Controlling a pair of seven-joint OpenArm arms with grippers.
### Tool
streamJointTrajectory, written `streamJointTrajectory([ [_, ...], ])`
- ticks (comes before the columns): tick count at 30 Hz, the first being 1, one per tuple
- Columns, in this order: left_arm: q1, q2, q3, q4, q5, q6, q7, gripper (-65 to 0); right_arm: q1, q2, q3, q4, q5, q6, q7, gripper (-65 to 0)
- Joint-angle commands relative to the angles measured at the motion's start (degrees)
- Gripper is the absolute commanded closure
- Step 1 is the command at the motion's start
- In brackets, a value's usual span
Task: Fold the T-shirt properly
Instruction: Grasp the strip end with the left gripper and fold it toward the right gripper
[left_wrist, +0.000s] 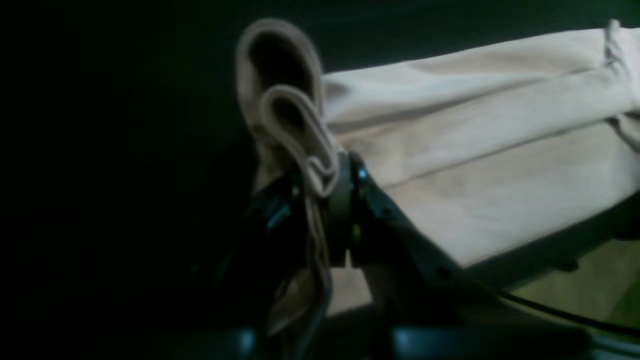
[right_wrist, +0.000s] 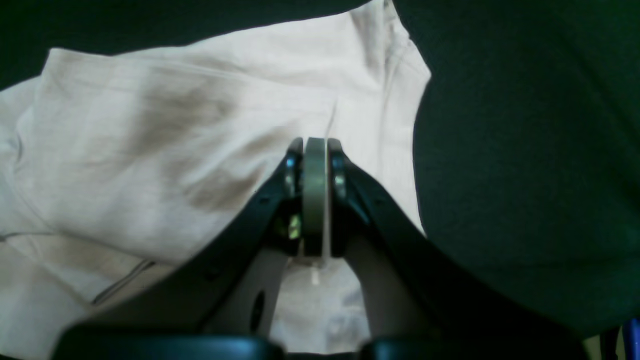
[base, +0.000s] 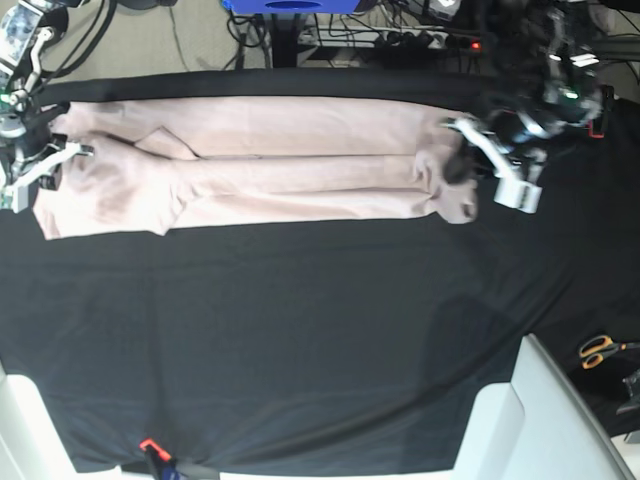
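The pale pink T-shirt (base: 270, 165) lies stretched in a long folded band across the far part of the black table cloth (base: 300, 330). My left gripper (left_wrist: 340, 172) is shut on a bunched, looped fold of the T-shirt (left_wrist: 480, 150); in the base view my left gripper (base: 458, 168) is at the band's right end. My right gripper (right_wrist: 315, 147) is shut on a thin edge of the T-shirt (right_wrist: 150, 150); in the base view my right gripper (base: 55, 160) is at the band's left end, where the cloth is wider.
Orange-handled scissors (base: 600, 350) lie at the right edge. A white block (base: 540, 420) stands at the front right corner. Cables and a blue stand (base: 290, 8) are beyond the table's far edge. A small red item (base: 150, 445) is at the front edge.
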Motion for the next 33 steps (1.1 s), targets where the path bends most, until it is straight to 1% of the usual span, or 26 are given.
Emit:
streamJointTrajectory([
  [1,0.6,0.3,1.2,3.0,-1.3,0.8,-1.6,0.0,0.5,0.7,0.1,0.9,0.5,0.1,1.3,-0.6],
  [5,1.8,1.8,7.4,7.3,-1.3,5.2,-1.6,0.0,0.5,0.7,0.1,0.9,0.5,0.0,1.3,-0.6],
  [8,1.4,2.6,12.0,7.1,-1.3,6.8,-1.6,0.0,0.5,0.7,0.1,0.9,0.5,0.0,1.3,-0.6],
  [11,0.1,4.3,15.7,6.2,-1.3,6.8,-1.7,0.0,0.4,0.7,0.3,0.9,0.5,0.0,1.3,-0.6],
  [15,-3.0,6.2,20.4,2.3,-1.2,6.9,-1.8,0.0,0.3,0.7,0.2,0.9,0.5,0.0,1.3,-0.6],
  [21,-7.2,8.7,24.6,-3.6,-1.2,6.9,-1.9,0.0,0.3,0.7,0.5,0.9,0.5,0.0,1.3,-0.6],
  [25,-10.2,9.2,28.5,-7.3,-1.2,6.9,-2.0,0.0,0.3,0.7,0.5,0.9,0.5,0.0,1.3,-0.6],
  [28,-12.3,10.2,29.9,-9.9,-1.2,6.9,-2.1,0.0,0.3,0.7,0.5,0.9,0.5,0.0,1.3,-0.6],
  [33,-15.2,12.4,30.0,-13.9,-1.2,6.9,-2.1,0.0,0.3,0.7,0.5,0.9,0.5,0.1,1.3,-0.6],
])
